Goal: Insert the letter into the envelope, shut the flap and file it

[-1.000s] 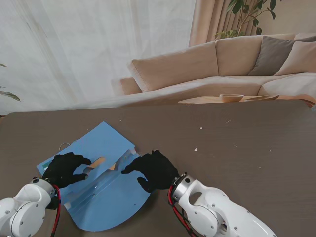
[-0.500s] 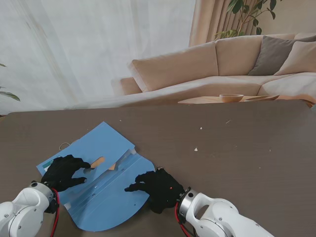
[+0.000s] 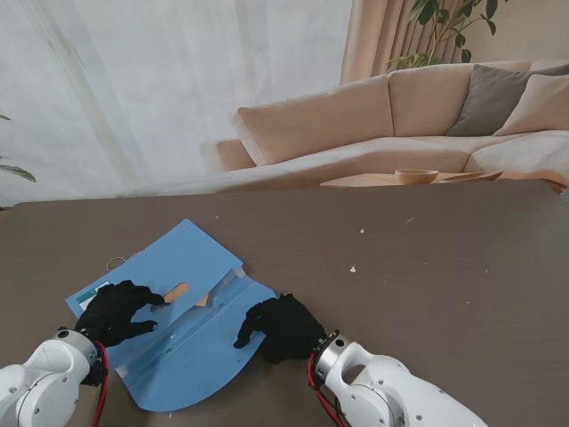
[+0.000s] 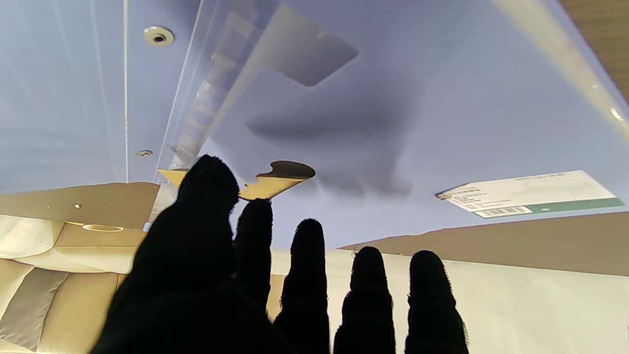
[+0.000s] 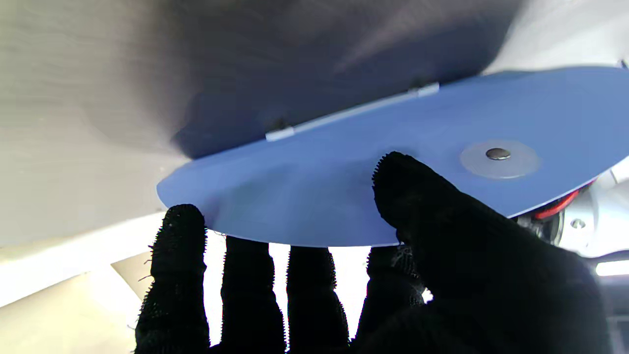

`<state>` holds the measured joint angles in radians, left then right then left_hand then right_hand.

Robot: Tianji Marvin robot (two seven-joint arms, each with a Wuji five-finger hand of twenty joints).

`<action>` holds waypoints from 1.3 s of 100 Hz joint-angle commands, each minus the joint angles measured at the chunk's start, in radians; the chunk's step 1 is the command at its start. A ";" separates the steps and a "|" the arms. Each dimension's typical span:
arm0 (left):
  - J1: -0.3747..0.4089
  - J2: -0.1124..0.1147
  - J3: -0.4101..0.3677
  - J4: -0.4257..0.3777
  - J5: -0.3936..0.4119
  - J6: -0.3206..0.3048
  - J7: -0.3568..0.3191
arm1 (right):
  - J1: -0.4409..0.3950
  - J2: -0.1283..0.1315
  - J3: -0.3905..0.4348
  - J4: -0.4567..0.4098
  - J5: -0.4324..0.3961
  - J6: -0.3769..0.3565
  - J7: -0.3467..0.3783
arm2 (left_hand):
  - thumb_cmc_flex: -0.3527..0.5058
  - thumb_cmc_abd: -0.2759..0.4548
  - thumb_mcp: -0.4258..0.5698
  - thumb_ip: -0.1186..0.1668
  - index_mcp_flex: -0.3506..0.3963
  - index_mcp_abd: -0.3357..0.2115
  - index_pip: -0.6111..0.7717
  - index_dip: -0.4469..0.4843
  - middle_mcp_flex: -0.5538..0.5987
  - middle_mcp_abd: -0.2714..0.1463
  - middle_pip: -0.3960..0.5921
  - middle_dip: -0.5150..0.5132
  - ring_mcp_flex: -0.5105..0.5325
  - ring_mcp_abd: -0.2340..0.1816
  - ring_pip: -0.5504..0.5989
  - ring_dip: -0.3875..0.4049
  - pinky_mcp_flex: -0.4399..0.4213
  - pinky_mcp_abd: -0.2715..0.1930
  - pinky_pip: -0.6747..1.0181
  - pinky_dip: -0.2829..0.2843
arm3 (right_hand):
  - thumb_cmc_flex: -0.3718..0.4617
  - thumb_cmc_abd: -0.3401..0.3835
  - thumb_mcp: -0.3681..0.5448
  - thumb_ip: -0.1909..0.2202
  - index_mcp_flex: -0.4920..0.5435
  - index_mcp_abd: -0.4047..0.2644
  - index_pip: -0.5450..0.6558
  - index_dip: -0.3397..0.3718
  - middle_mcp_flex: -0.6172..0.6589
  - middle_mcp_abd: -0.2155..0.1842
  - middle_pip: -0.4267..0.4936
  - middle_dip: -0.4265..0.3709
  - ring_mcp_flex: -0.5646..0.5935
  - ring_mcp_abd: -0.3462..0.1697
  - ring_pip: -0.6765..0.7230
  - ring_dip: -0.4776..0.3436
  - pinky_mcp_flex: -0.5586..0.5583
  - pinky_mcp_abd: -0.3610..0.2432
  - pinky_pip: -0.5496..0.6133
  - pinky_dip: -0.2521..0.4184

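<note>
Envelope [image 3: 178,329], a blue plastic one, lies open on the dark table [image 3: 427,267] close in front of me, its body stretching away from the fingertips of both hands and its rounded flap [image 3: 200,378] spread toward me. My left hand [image 3: 116,311] hovers palm down just over the left part of the body, fingers [image 4: 307,246] slightly spread, gripping nothing; a white label [image 3: 92,294] on the blue sheet sits just beside the outer fingers, on their far side. Just past the left thumb and forefinger a tan slip, the letter [image 3: 176,291], shows through the cut-out at the pocket mouth, and the left wrist view has its edge [image 4: 268,182] right at the fingertip of the forefinger, though I cannot tell whether the finger touches it. The clear pocket strip [image 4: 206,98] with a snap stud [image 4: 158,35] runs on beyond the thumb. My right hand [image 3: 280,327] sits at the right edge of the flap, near the fold. In the right wrist view the flap's curved rim [image 5: 304,211] is between the thumb and the four fingers [image 5: 179,246], which have not closed on it yet. A round metal snap [image 5: 498,154] lies on the flap just beside the thumb, toward the wrist.
</note>
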<state>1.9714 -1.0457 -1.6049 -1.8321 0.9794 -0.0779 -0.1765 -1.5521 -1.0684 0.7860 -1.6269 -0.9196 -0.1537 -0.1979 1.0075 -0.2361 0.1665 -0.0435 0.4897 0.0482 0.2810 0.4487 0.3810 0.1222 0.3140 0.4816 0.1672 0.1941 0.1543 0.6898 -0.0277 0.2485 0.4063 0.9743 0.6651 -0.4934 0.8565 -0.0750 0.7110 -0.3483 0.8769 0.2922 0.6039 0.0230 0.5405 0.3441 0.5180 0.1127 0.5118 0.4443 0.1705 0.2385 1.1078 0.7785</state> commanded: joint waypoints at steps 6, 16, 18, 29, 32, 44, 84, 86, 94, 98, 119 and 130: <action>0.009 -0.006 0.000 -0.004 -0.006 -0.005 -0.016 | 0.031 -0.027 -0.007 0.006 0.023 0.001 -0.014 | -0.011 0.036 -0.013 0.028 -0.010 -0.019 -0.016 -0.008 -0.034 -0.022 -0.011 -0.002 0.000 -0.017 -0.023 0.003 0.004 -0.014 -0.032 0.029 | 0.025 0.057 0.041 0.006 0.076 -0.020 0.084 0.187 0.037 0.008 0.039 0.029 0.033 0.007 0.041 0.016 0.016 0.008 0.048 0.000; 0.009 -0.006 -0.008 -0.007 -0.007 -0.010 -0.015 | 0.063 -0.040 -0.012 0.017 0.039 0.005 -0.042 | -0.011 0.038 -0.014 0.027 -0.011 -0.019 -0.017 -0.008 -0.033 -0.022 -0.011 -0.002 0.001 -0.017 -0.025 0.004 0.008 -0.012 -0.040 0.035 | -0.005 0.085 0.094 0.043 0.083 -0.018 0.067 0.374 0.045 0.008 0.056 0.046 0.040 0.006 0.055 0.017 0.023 0.009 0.066 -0.008; 0.009 -0.007 -0.010 -0.006 -0.008 -0.011 -0.013 | 0.068 -0.042 -0.013 0.018 0.042 0.006 -0.044 | -0.011 0.039 -0.014 0.027 -0.011 -0.017 -0.017 -0.008 -0.034 -0.022 -0.012 -0.002 0.001 -0.017 -0.025 0.004 0.009 -0.012 -0.042 0.037 | -0.008 0.091 0.099 0.049 0.079 -0.020 0.072 0.399 0.044 0.009 0.057 0.048 0.039 0.005 0.056 0.017 0.024 0.007 0.067 -0.008; 0.003 -0.009 -0.025 -0.004 -0.017 -0.011 -0.003 | 0.091 -0.051 -0.007 0.022 0.059 0.016 -0.054 | -0.013 0.041 -0.016 0.027 -0.023 -0.007 -0.021 -0.010 -0.036 -0.022 -0.013 -0.003 0.003 -0.016 -0.026 0.005 0.014 -0.012 -0.050 0.044 | -0.020 0.111 0.117 0.084 0.076 -0.012 0.076 0.513 0.040 0.011 0.069 0.058 0.039 0.004 0.065 0.020 0.026 0.006 0.076 -0.009; 0.000 -0.010 -0.030 -0.002 -0.020 -0.010 0.002 | 0.094 -0.051 -0.003 0.021 0.062 0.019 -0.052 | -0.014 0.041 -0.017 0.027 -0.031 -0.001 -0.025 -0.011 -0.037 -0.021 -0.013 -0.003 0.005 -0.015 -0.026 0.005 0.016 -0.011 -0.052 0.047 | -0.022 0.116 0.110 0.101 0.078 -0.012 0.067 0.538 0.038 0.011 0.071 0.059 0.038 0.005 0.066 0.020 0.026 0.006 0.078 -0.009; -0.018 -0.016 -0.042 0.018 -0.042 0.007 0.032 | 0.097 -0.049 0.022 0.011 0.059 0.030 -0.036 | -0.019 0.043 -0.022 0.027 -0.085 0.013 -0.048 -0.020 -0.050 -0.014 -0.024 -0.011 0.016 -0.002 -0.027 0.004 0.027 -0.001 -0.061 0.053 | -0.026 0.140 0.095 0.114 0.066 -0.026 0.074 0.574 0.034 0.008 0.069 0.060 0.039 0.004 0.066 0.019 0.031 0.005 0.083 -0.008; -0.164 -0.021 0.026 0.157 -0.064 0.271 0.052 | 0.069 -0.032 0.129 -0.016 0.086 -0.025 0.055 | -0.042 0.055 -0.051 0.027 -0.154 0.043 -0.085 -0.054 -0.010 0.036 -0.081 -0.109 0.091 0.074 -0.031 -0.075 0.090 0.045 -0.109 0.034 | -0.002 0.180 -0.001 0.093 0.043 -0.080 0.024 0.587 -0.023 0.000 0.038 0.045 0.003 -0.008 0.046 0.011 0.014 -0.004 0.080 -0.005; -0.168 -0.020 0.031 0.161 -0.063 0.281 0.044 | 0.069 -0.032 0.131 -0.016 0.087 -0.027 0.057 | -0.042 0.056 -0.052 0.027 -0.145 0.045 -0.081 -0.053 0.005 0.038 -0.077 -0.109 0.097 0.075 -0.029 -0.074 0.094 0.046 -0.106 0.035 | -0.001 0.179 -0.002 0.092 0.044 -0.081 0.023 0.586 -0.021 -0.001 0.038 0.045 0.004 -0.007 0.046 0.011 0.014 -0.004 0.080 -0.005; -0.179 -0.015 0.043 0.168 -0.066 0.307 0.001 | 0.072 -0.031 0.137 -0.015 0.094 -0.034 0.065 | -0.038 0.064 -0.055 0.027 -0.105 0.062 -0.066 -0.049 0.070 0.039 -0.062 -0.109 0.130 0.072 -0.014 -0.070 0.111 0.050 -0.092 0.044 | 0.002 0.180 -0.006 0.088 0.043 -0.083 0.020 0.583 -0.022 -0.002 0.036 0.043 0.004 -0.008 0.046 0.010 0.014 -0.004 0.080 -0.004; -0.180 -0.013 0.049 0.169 -0.070 0.314 -0.013 | 0.074 -0.031 0.138 -0.013 0.096 -0.035 0.066 | -0.027 0.067 -0.058 0.028 -0.066 0.082 -0.053 -0.045 0.126 0.047 -0.051 -0.110 0.154 0.073 0.002 -0.059 0.119 0.055 -0.071 0.060 | 0.003 0.180 -0.009 0.085 0.043 -0.087 0.017 0.580 -0.021 -0.002 0.036 0.042 0.004 -0.009 0.045 0.010 0.015 -0.004 0.081 -0.003; -0.162 -0.004 0.067 0.143 -0.082 0.328 -0.087 | 0.115 -0.034 0.138 0.009 0.109 -0.050 0.074 | 0.039 0.081 0.032 0.033 0.089 0.211 -0.016 -0.024 0.335 0.083 0.057 -0.067 0.291 0.081 0.177 0.056 0.140 0.068 0.171 0.079 | 0.029 0.188 -0.057 0.046 0.028 -0.102 -0.010 0.513 -0.026 -0.009 0.029 0.035 0.004 -0.012 0.041 0.008 0.015 -0.006 0.079 0.001; -0.135 -0.002 0.061 0.112 -0.107 0.310 -0.115 | 0.152 -0.039 0.121 0.032 0.119 -0.050 0.071 | 0.083 0.049 0.080 0.017 0.122 0.231 0.012 0.053 0.381 0.090 0.103 -0.047 0.305 0.080 0.301 0.068 0.108 0.067 0.373 -0.010 | 0.041 0.186 -0.073 0.039 0.001 -0.106 -0.024 0.436 -0.032 -0.012 0.029 0.033 0.003 -0.013 0.041 0.008 0.013 -0.006 0.077 0.005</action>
<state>1.8048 -1.0422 -1.5443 -1.6958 0.8884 0.2483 -0.2625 -1.4249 -1.0993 0.9136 -1.6034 -0.8058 -0.2030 -0.1377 1.0375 -0.1976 0.2216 -0.0416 0.5629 0.2595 0.2589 0.4640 0.7044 0.2320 0.3522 0.4035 0.4569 0.2630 0.4034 0.7378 0.1052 0.2993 0.6961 1.0107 0.6768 -0.3548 0.8259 0.0127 0.7165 -0.3993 0.8089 0.7611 0.6112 0.0290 0.5794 0.3869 0.5415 0.0993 0.5544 0.4482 0.1956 0.2410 1.1671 0.7774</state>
